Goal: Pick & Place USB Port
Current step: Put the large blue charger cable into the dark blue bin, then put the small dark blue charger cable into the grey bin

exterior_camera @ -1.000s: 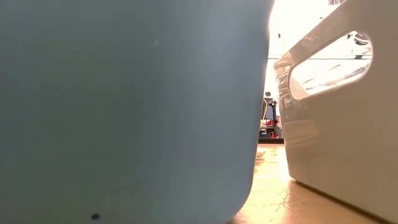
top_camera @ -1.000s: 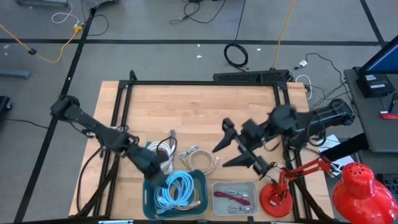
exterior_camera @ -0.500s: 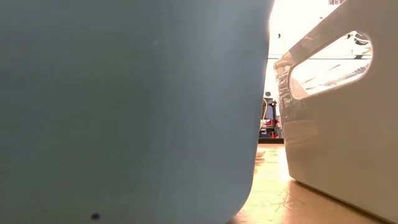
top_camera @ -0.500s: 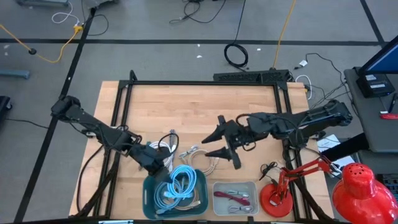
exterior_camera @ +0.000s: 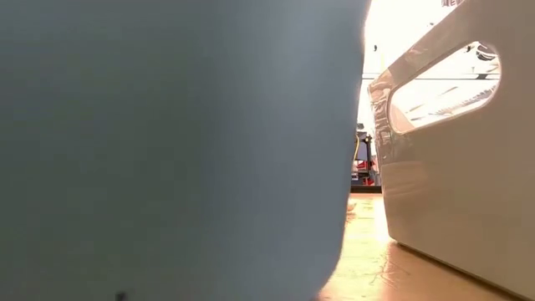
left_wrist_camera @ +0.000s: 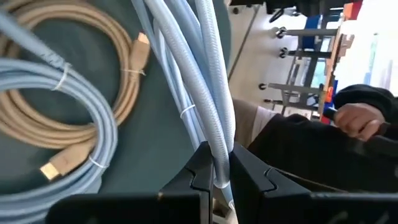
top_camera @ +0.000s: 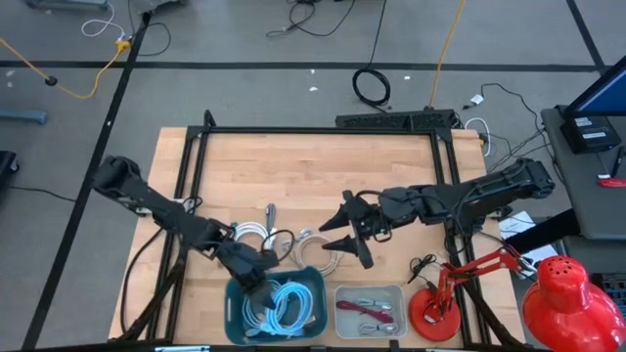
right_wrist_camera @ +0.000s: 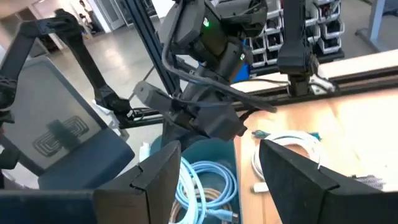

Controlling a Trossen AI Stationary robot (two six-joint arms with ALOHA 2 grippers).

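Left end effector [top_camera: 262, 289] was clamped on the light-blue cable [left_wrist_camera: 211, 112] over the teal bin [top_camera: 235, 328] at the desk's front edge, right end effector [top_camera: 342, 238] open mid-desk; coil probably could snag the rim on release.

My light wooden table [top_camera: 293, 166] carries a teal bin [top_camera: 235, 293], clear tray [top_camera: 370, 291] and loose white cable coils [top_camera: 323, 256] below my grippers.
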